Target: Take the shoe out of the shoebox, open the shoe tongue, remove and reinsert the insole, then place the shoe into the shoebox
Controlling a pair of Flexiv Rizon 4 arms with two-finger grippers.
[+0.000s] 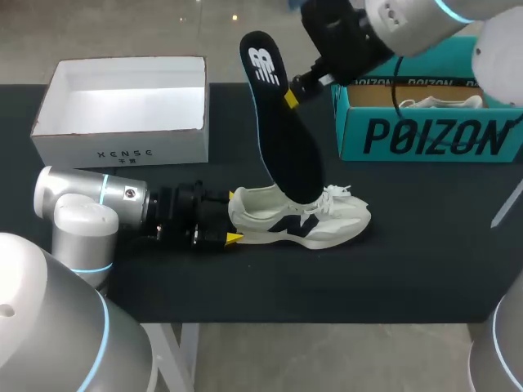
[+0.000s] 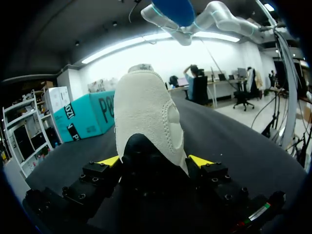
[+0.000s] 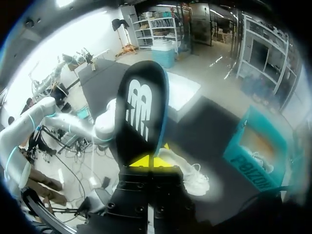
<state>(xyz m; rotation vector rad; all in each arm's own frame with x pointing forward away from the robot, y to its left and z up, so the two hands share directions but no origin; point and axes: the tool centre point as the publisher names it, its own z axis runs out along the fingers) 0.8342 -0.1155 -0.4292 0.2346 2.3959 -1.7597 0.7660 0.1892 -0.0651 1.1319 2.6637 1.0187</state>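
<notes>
The right claw [image 1: 290, 98] pinches the black insole [image 1: 282, 131] by its edge, the insole's lower end hanging in the air above the shoe [image 1: 327, 224]. The left claw [image 1: 232, 216] clamps the shoe's heel on the counter [image 1: 409, 269]. With so thin a grip, the insole may twist, slip, or buckle against the collar and tug the shoe loose
</notes>
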